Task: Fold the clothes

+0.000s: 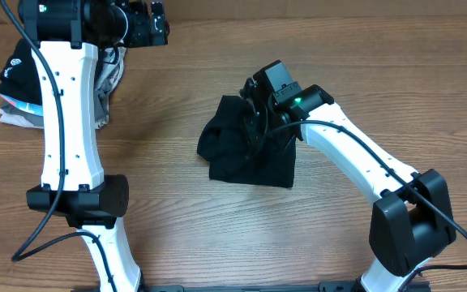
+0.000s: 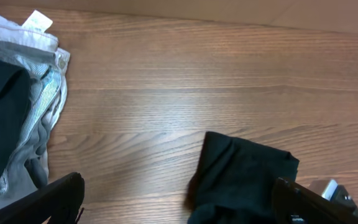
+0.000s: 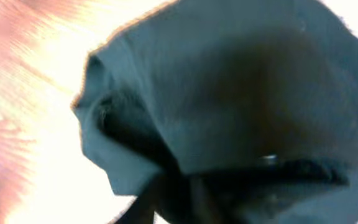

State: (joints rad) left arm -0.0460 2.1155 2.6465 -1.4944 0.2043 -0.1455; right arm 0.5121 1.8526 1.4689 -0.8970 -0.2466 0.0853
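Our right jaws (image 1: 258, 113) sit over the far right part of the shirt (image 1: 237, 158). They are black on black there, and the wrist view is only blurred cloth, so we cannot tell whether they grip it. The shirt lies bunched mid-desk, spreading near and left from those jaws, with no clear long axis. Our left jaws (image 2: 178, 186) stand wide and empty at the far left, well apart from the shirt, so we judge the right arm nearer. Beside them rests a pile (image 1: 14, 81) of folded garments. We see no container on the desk (image 1: 177, 235).
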